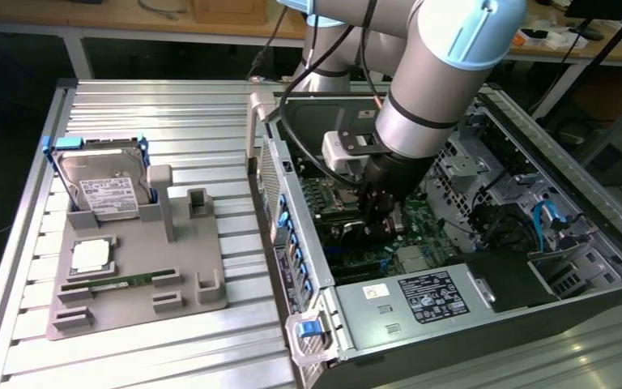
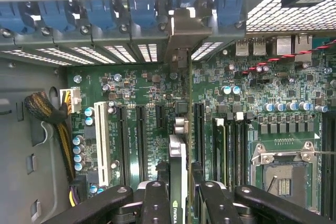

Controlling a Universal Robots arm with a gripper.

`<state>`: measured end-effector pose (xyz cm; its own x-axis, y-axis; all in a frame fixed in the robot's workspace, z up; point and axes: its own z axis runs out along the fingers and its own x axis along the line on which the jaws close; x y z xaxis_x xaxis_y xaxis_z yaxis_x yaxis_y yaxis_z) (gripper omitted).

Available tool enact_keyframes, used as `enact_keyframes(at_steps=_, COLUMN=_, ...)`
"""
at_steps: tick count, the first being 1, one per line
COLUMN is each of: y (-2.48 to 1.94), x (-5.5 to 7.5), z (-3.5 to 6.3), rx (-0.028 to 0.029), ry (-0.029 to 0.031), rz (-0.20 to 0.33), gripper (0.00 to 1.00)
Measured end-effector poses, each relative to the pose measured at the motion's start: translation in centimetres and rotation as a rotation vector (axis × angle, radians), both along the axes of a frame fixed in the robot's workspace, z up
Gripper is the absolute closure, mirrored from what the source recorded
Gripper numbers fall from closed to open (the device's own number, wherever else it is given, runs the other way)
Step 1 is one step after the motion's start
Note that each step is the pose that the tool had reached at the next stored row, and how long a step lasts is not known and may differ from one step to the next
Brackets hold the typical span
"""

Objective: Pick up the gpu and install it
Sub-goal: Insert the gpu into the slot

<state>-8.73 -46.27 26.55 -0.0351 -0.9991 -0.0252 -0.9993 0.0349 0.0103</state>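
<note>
In the wrist view the gpu (image 2: 178,161) is seen edge-on, a thin dark card with a logo near my fingers. Its silver bracket (image 2: 182,30) reaches up to the case's rear slot openings, below the blue clips. My gripper (image 2: 181,200) is shut on the card, one black finger (image 2: 156,203) on each side of it. The card stands upright over the green motherboard (image 2: 247,93), in line with the black expansion slots (image 2: 140,140). Whether its edge sits in a slot is hidden. In the exterior view my gripper (image 1: 381,215) reaches down into the open computer case (image 1: 452,296).
A grey fixture (image 1: 181,267) on the slatted table holds a hard drive (image 1: 100,190), a processor (image 1: 93,255) and a green memory stick (image 1: 111,284). Inside the case are a white slot (image 2: 102,135), memory modules (image 2: 220,145), the processor socket (image 2: 283,166) and a cable bundle (image 2: 50,111).
</note>
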Motion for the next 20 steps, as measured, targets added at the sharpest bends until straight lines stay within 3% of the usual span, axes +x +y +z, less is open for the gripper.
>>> enact_keyframes(at_steps=8, y=0.01, x=-0.01, z=-0.02, rx=0.0051, ry=0.0001, rz=0.0, gripper=0.73)
enact_keyframes(at_steps=20, y=0.0, x=-0.04, z=-0.32, rx=0.0052, ry=0.0002, rz=0.0, gripper=0.73)
